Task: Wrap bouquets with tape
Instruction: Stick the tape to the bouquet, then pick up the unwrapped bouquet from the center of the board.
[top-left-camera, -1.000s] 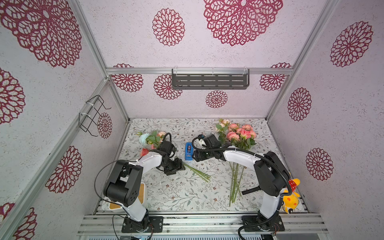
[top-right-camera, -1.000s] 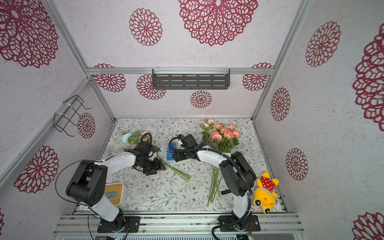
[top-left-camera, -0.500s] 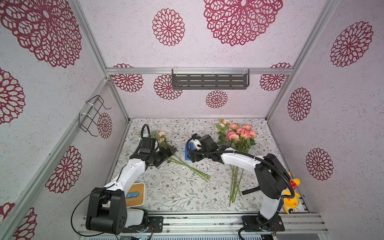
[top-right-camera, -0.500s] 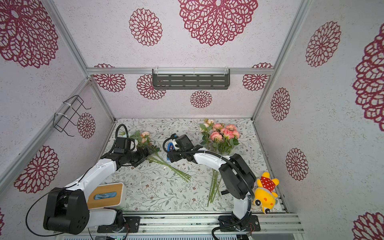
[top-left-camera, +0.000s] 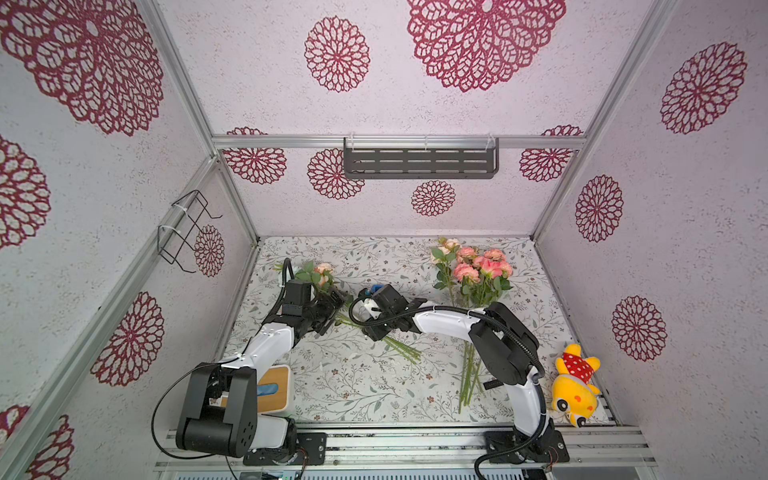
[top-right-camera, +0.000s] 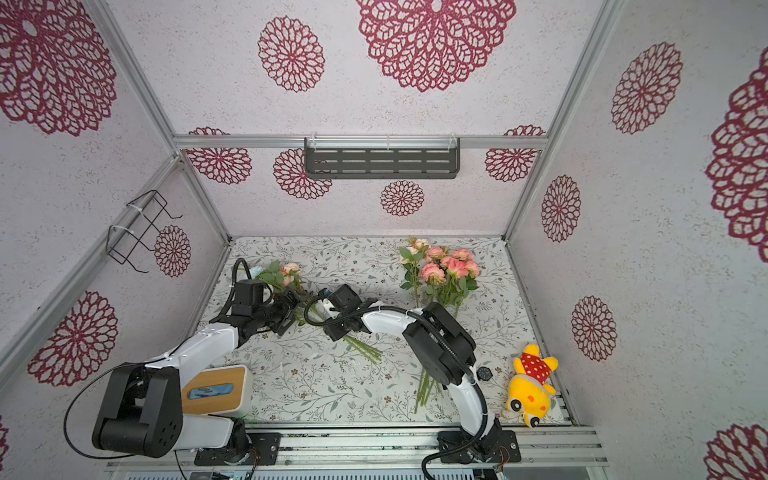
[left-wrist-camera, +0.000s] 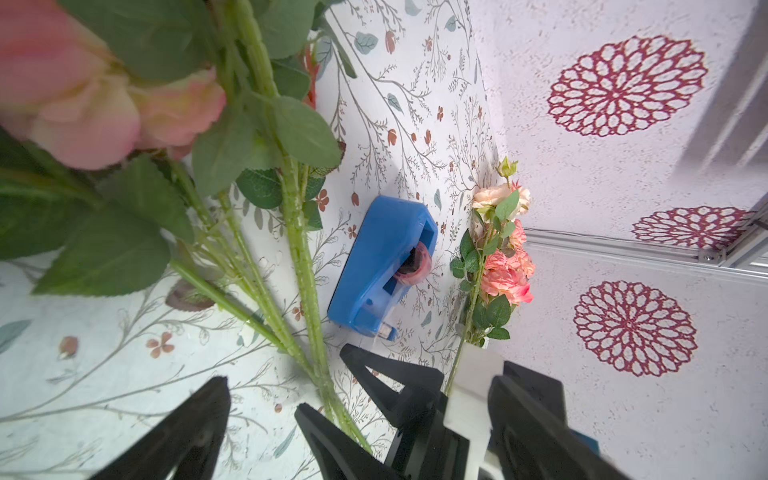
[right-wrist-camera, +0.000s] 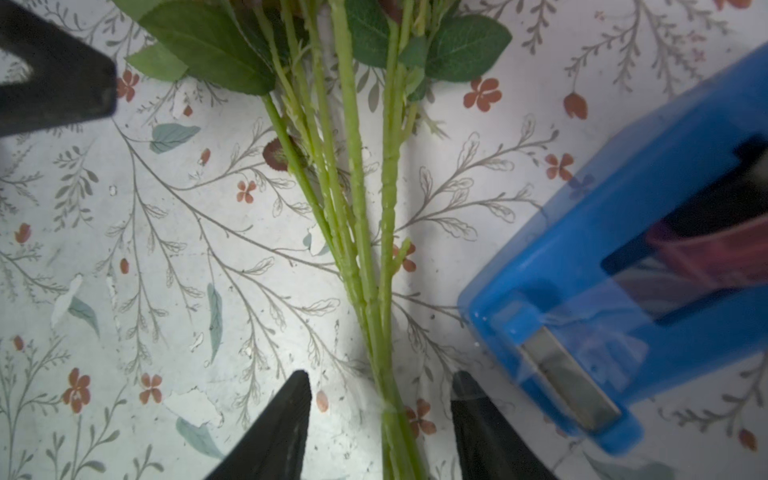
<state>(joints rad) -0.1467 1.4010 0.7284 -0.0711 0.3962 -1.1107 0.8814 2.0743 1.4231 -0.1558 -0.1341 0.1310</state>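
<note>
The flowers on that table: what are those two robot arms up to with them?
Two robot arms are working on one bunch of flowers. The right tool straddles its green stems, jaws apart, not gripping them. The left tool is wide open by the leafy part, holding nothing. A blue tape dispenser sits right beside the stems. A second bunch lies off to the side with neither tool on it.

We see glossy blue plastic on the tape (right-wrist-camera: 582, 266), waxy green plastic bouquet stems (right-wrist-camera: 361, 232), matt printed table cover (right-wrist-camera: 166, 249) flaking, rough stippled walls (top-left-camera: 374, 216), fuzzy cloth toy (top-left-camera: 575, 390).
</note>
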